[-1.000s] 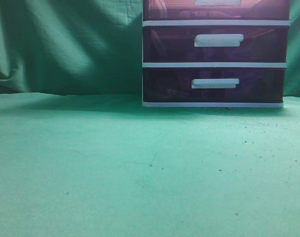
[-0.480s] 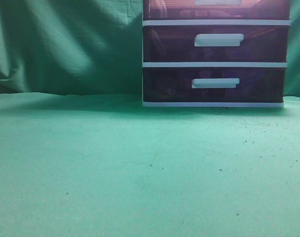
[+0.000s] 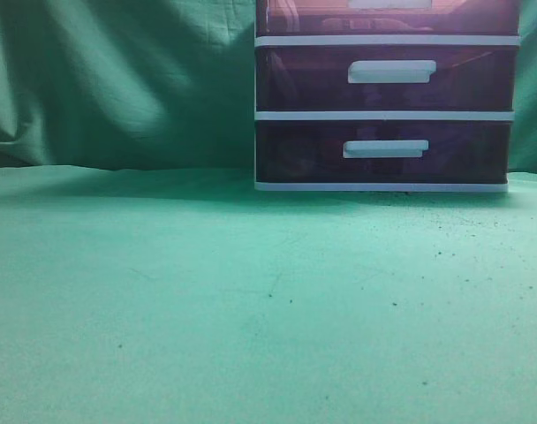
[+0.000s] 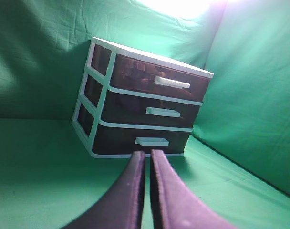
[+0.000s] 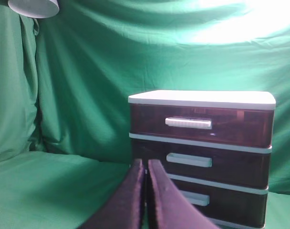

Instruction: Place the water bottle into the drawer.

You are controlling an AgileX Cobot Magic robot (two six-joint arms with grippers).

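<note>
The white-framed three-drawer unit [image 3: 383, 115] stands at the back right of the green table. Its top drawer [image 5: 202, 125], dark purple-red with a white bar handle, is closed; it also shows in the left wrist view [image 4: 159, 81] and at the top edge of the exterior view [image 3: 388, 16]. No water bottle is in view in any frame. My left gripper [image 4: 147, 155] is shut and empty, well in front of the unit. My right gripper [image 5: 145, 163] is shut and empty, also facing the unit from a distance. Neither gripper shows in the exterior view.
The two lower drawers [image 3: 383, 79] [image 3: 383, 152] are closed. Green cloth covers the table [image 3: 251, 300] and hangs as a backdrop [image 3: 118, 79]. A white lamp shade [image 5: 33, 7] hangs at the top left of the right wrist view.
</note>
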